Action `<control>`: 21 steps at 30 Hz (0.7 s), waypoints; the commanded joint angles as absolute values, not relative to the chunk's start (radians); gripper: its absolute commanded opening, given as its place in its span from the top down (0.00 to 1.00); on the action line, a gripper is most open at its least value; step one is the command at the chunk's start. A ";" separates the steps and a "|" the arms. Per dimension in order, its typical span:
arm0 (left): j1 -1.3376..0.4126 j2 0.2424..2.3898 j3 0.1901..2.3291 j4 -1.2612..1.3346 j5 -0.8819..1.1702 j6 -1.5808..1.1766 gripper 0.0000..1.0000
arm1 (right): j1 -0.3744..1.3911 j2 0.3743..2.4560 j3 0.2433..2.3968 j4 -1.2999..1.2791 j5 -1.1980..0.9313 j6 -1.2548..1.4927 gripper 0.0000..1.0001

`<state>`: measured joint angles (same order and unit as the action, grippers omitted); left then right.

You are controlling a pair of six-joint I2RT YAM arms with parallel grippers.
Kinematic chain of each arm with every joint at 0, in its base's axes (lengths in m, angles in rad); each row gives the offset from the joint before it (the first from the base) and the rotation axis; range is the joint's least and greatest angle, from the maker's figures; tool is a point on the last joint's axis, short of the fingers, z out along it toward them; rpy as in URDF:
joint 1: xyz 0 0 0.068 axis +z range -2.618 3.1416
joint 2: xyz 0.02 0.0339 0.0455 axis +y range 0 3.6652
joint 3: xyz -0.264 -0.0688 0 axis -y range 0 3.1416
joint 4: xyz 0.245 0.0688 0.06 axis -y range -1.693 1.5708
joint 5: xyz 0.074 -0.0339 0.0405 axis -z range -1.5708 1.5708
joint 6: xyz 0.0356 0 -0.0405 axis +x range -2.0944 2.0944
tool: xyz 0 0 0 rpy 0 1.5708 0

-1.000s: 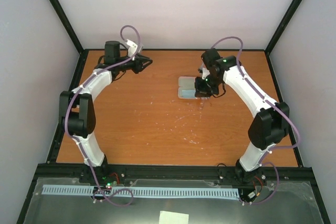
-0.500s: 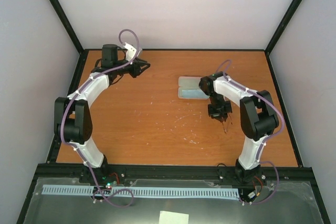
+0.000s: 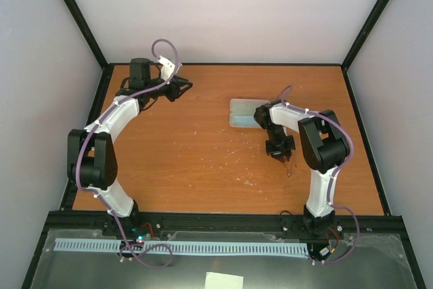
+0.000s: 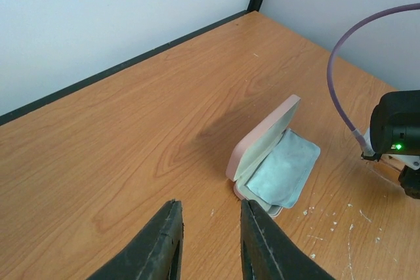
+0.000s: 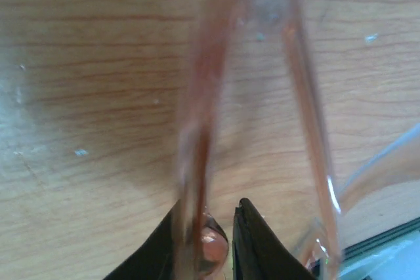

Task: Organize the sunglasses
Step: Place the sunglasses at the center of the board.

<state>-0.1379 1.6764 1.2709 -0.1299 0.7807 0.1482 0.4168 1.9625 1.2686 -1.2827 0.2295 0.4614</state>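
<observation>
Top external view, entries by clock face from the centre of the table (image 3: 169, 167).

1. Sunglasses (image 3: 291, 164): amber, thin-framed, at 4 o'clock, low over the wood; contact with the surface not determinable. Well apart from the case, at about 5 o'clock from it.
2. Right gripper (image 3: 284, 156): pointing down, opening at the sunglasses. Right wrist view: gripper (image 5: 213, 247) partly open, a translucent orange frame bar (image 5: 197, 129) between the dark fingers (image 5: 252, 244); rest of the frame reaching up to 12 o'clock, blurred.
3. Case (image 3: 242, 105): at 1 o'clock, just off centre. Left wrist view: pink shell (image 4: 262, 139), open, lid raised on edge.
4. Cloth (image 3: 245, 120): blue-grey, lying in the open half of the case (image 4: 283, 170).
5. Left gripper (image 3: 183, 88): at 11 o'clock, near the far edge. Left wrist view: gripper (image 4: 210, 240) partly spread, fingers (image 4: 164, 244) apart, nothing between them, aimed toward the case.
</observation>
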 commanded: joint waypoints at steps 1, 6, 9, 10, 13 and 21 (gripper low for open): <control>-0.140 1.650 1.267 -0.134 0.776 0.163 0.73 | 0.423 1.978 1.248 -1.215 0.187 0.448 0.77; -0.140 1.656 1.265 -0.129 0.782 0.163 0.73 | 0.422 1.936 1.268 -1.229 0.170 0.448 0.69; -0.140 1.662 1.268 -0.129 0.787 0.163 0.73 | 0.423 1.914 1.294 -1.251 0.154 0.451 0.69; -0.140 1.664 1.269 -0.128 0.788 0.163 0.73 | 0.422 1.903 1.309 -1.261 0.150 0.454 0.68; -0.140 1.669 1.269 -0.130 0.788 0.163 0.73 | 0.426 1.861 1.364 -1.310 0.134 0.468 0.66; -0.140 1.680 1.279 -0.127 0.788 0.162 0.73 | 0.411 1.758 1.445 -1.393 0.101 0.491 0.38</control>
